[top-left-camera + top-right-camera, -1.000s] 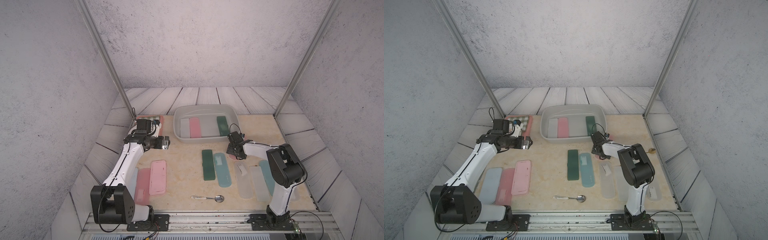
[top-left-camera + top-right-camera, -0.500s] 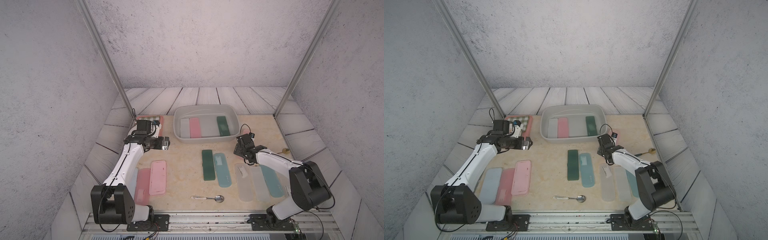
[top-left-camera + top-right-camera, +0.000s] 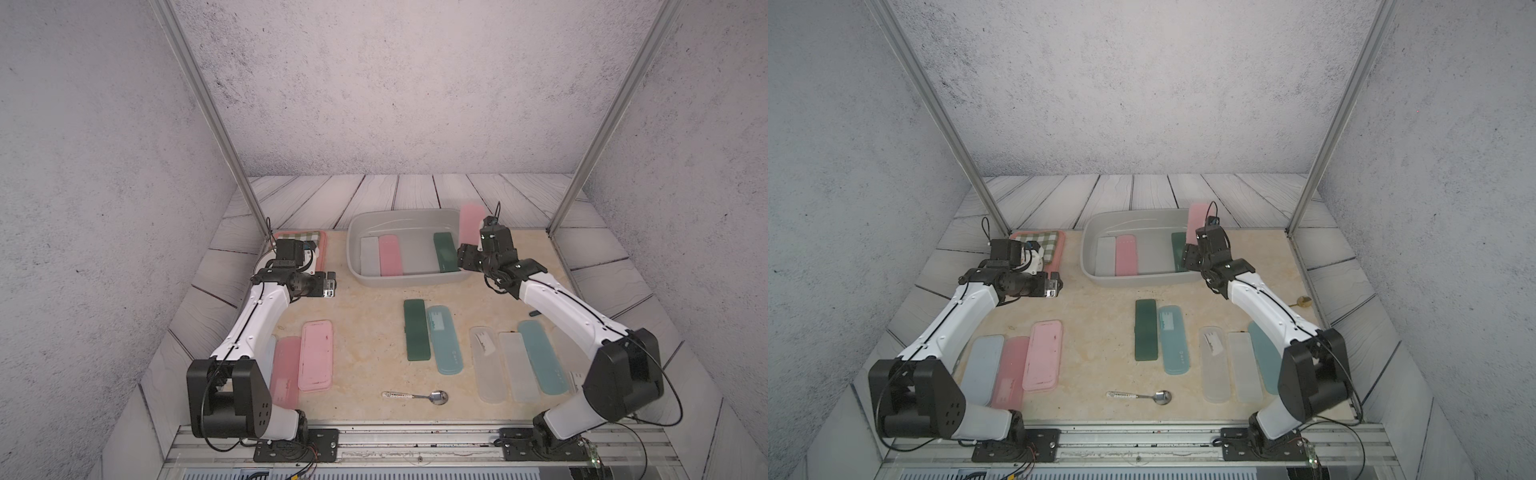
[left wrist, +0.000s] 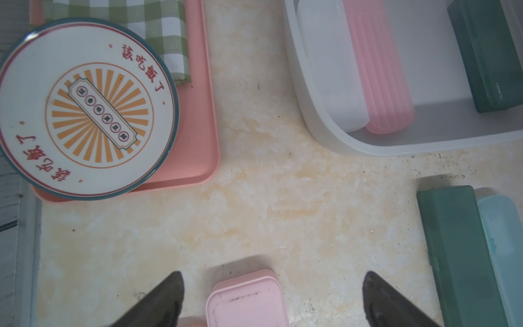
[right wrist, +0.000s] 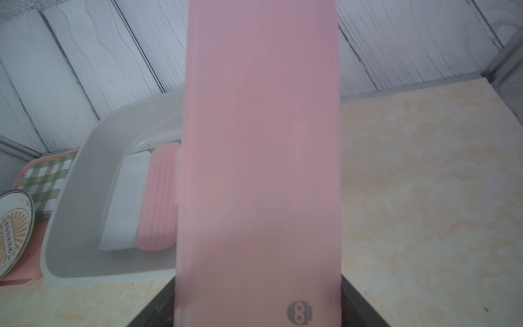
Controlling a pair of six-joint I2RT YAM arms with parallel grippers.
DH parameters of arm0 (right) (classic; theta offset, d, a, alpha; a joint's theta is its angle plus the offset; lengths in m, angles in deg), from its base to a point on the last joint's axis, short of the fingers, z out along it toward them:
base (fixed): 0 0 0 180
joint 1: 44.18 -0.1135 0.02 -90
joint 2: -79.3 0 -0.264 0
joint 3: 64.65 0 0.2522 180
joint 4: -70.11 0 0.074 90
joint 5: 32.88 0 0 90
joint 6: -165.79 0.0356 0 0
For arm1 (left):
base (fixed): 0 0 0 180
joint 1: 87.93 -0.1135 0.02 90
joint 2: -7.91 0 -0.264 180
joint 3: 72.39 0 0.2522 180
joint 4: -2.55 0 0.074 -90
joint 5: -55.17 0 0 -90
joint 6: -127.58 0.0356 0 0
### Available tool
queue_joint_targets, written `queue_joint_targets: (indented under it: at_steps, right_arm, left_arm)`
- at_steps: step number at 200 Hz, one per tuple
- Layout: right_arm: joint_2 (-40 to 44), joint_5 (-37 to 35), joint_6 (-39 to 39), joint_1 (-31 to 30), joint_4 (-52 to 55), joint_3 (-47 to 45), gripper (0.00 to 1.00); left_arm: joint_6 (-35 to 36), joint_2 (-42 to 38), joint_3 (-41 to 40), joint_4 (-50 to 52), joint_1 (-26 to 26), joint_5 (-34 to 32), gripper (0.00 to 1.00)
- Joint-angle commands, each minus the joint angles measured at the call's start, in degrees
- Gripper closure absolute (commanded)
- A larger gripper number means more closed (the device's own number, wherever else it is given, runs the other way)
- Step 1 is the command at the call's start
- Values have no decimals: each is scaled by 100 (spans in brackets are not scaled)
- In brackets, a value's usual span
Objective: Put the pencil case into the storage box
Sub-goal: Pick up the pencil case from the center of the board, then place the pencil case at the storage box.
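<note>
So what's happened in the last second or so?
The right arm swung outward and raised a pink pencil case; its jaws now hold it upright by the storage box's right end. The left arm and the other cases stayed put.

right claw clamps pink pencil case, seemingly over the storage box.

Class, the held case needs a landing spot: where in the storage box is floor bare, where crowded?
In the storage box, bare floor lies between the ribbed pink case and the dark green case. Crowded: the white case beside it.
</note>
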Motion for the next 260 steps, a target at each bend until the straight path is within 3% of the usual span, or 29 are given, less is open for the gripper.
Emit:
queue_joint_targets:
  at_steps: [1,52,118,163,227,260]
  right_arm:
    - [-1025,478,-381,4,214,785,26]
    - [-3161,999,-541,-116,874,2949,26]
    - [-4701,1227,-459,-236,1295,4337,26]
    - [-5132,1487,99,-326,1204,4656,26]
    - [-5700,208,295,-709,2079,5747,20]
    - [-5763,557,326,-720,2082,5808,17]
  left_arm:
    - [0,-24,-123,-56,-58,-171,1]
    - [27,-3,-132,-25,-71,-182,2]
    - [33,27,-155,2,-142,-77,2]
    - [24,32,-160,25,-178,-25,2]
    - [8,-21,-159,64,-210,56,3]
    - [2,-46,-167,64,-222,105,3]
